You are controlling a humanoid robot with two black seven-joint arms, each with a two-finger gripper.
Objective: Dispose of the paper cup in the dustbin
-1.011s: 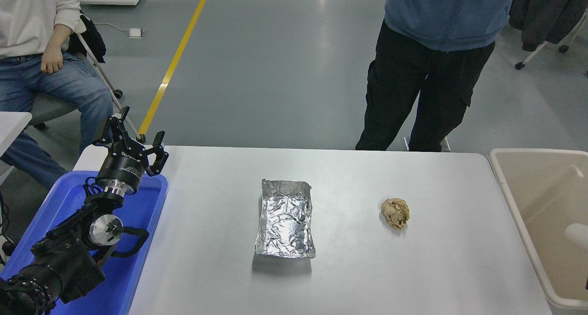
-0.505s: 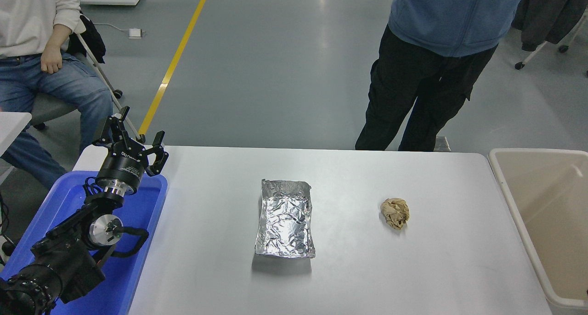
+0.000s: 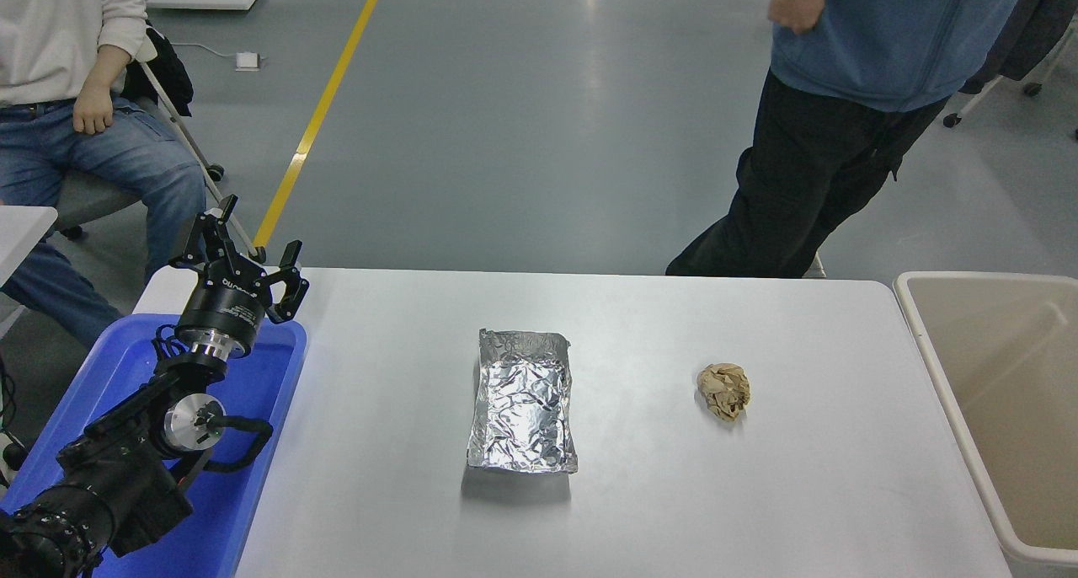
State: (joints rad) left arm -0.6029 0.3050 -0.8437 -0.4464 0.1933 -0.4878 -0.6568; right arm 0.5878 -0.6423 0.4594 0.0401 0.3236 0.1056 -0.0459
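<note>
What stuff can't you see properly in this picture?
- Paper cup: nowhere visible in the head view.
- Dustbin: cut off by the right and bottom edges, so much of its inside is hidden.
- Right arm: outside the frame.
- Blue tray: partly covered by the parked left gripper and arm.
- Both people: cut off by the top edge.

We see a white table [image 3: 674,494] carrying a foil tray [image 3: 522,414] and, farther right of our left gripper [image 3: 240,258], a brown paper ball [image 3: 724,391].

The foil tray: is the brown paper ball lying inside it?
No, the paper ball lies on the bare table, apart from the foil tray.
</note>
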